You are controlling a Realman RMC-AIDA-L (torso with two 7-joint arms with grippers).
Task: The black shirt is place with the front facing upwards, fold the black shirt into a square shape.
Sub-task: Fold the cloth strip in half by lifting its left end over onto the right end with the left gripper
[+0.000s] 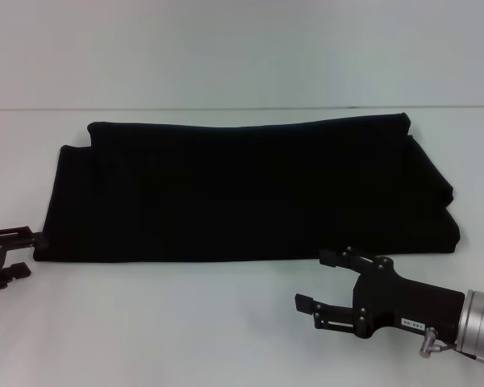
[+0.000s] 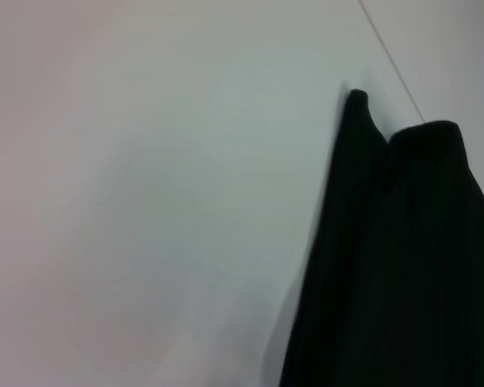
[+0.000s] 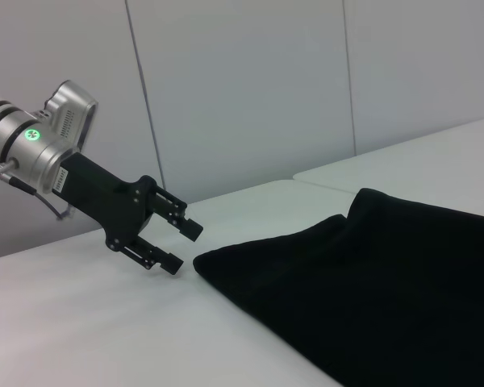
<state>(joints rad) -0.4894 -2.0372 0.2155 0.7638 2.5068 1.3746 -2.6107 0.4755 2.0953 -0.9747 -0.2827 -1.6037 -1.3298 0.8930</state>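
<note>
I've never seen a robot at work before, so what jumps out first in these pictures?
A large plain black cloth shirt, folded into a wide band, lies across the middle of the white table. Two black end effectors flank it, both open and empty: the left end effector at the band's near left corner, the right end effector just off its near edge toward the right.

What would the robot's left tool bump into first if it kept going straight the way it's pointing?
Probably the black shirt. The left tool sits open at the shirt's near left corner, pointing right at its edge, with hardly any gap. Height above the table is hard to judge.
</note>
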